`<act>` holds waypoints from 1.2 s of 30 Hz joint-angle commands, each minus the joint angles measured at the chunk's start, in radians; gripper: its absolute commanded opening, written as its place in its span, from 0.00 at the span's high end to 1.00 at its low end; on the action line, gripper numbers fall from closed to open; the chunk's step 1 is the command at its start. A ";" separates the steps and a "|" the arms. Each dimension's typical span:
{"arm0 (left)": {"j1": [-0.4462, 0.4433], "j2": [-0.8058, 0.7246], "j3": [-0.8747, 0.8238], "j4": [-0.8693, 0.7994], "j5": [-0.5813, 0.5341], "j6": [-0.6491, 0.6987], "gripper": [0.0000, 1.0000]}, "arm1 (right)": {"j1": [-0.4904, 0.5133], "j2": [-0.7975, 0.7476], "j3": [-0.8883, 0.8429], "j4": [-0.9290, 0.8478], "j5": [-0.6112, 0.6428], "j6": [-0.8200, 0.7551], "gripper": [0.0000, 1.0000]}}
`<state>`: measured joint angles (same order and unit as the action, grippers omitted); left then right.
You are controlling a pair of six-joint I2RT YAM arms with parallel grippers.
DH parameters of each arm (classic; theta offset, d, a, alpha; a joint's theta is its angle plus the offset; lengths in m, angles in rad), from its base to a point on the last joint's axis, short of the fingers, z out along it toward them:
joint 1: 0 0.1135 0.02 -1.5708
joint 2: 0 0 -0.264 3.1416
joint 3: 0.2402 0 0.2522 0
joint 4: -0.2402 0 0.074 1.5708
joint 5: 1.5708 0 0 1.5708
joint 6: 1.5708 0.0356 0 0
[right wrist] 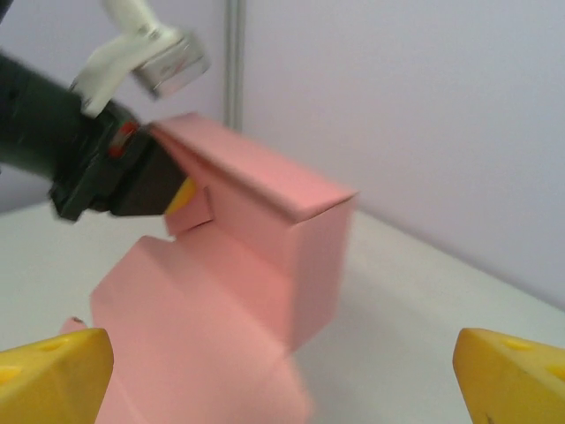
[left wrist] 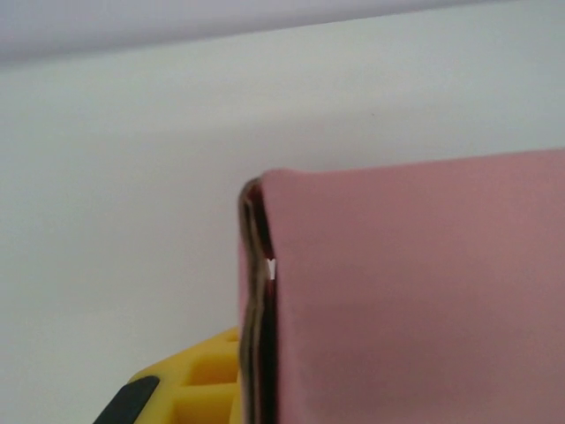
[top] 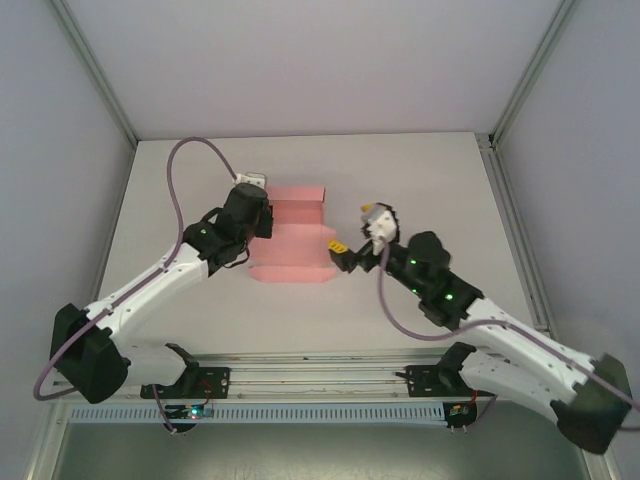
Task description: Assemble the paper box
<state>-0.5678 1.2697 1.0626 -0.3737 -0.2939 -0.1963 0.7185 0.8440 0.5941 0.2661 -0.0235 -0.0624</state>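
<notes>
Currently left gripper (top: 262, 224) clamped on left flap of pink thin-card paper box (top: 296, 245); box half-folded at mid table, far wall raised
Right gripper (top: 347, 250) fingers wide apart, just beside card's right edge; contact unclear
Risks: one-sided hold lets thin card twist or crease off-line; raised wall may spring flat; right-finger push could slide sheet
Surface: smooth pale table (top: 430, 180)
Room: plain pale walls, aluminium frame posts (top: 95, 75)

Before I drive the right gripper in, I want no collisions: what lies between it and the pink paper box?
Nothing: the top view shows the right gripper at the right edge of the paper box, no object in between.
</notes>
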 commanded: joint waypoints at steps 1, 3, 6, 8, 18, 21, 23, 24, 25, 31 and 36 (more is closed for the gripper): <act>0.012 -0.040 0.086 -0.093 0.150 0.595 1.00 | -0.070 -0.105 -0.021 -0.107 0.028 0.079 0.02; 0.013 -0.019 0.134 -0.240 0.212 0.868 1.00 | -0.117 -0.163 -0.026 -0.163 0.043 0.084 0.02; 0.000 0.078 0.271 -0.503 0.225 1.097 1.00 | -0.173 -0.221 -0.039 -0.227 0.031 0.098 0.02; -0.007 0.177 0.396 -0.659 0.176 1.147 1.00 | -0.199 -0.246 -0.040 -0.266 0.028 0.108 0.02; -0.144 0.767 0.792 -0.957 -0.182 1.215 1.00 | -0.248 -0.303 -0.093 -0.342 0.069 0.147 0.02; -0.180 0.906 0.908 -0.980 -0.193 1.193 1.00 | -0.263 -0.310 -0.102 -0.342 0.071 0.146 0.02; -0.198 0.962 0.971 -0.989 -0.160 1.199 0.87 | -0.275 -0.312 -0.108 -0.338 0.068 0.149 0.02; -0.203 0.979 1.002 -0.987 -0.139 1.195 0.73 | -0.280 -0.313 -0.109 -0.343 0.063 0.151 0.02; -0.206 0.989 1.038 -0.995 -0.109 1.188 0.60 | -0.287 -0.313 -0.109 -0.347 0.055 0.151 0.02; -0.214 0.935 1.112 -0.969 0.024 1.173 0.00 | -0.318 -0.300 -0.103 -0.355 0.021 0.173 0.02; -0.197 0.808 1.110 -0.849 0.170 1.056 0.00 | -0.329 -0.239 -0.080 -0.357 -0.049 0.173 0.02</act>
<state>-0.7723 2.1754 2.1490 -1.2797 -0.2359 0.9363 0.3958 0.5758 0.4953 -0.0868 -0.0147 0.0929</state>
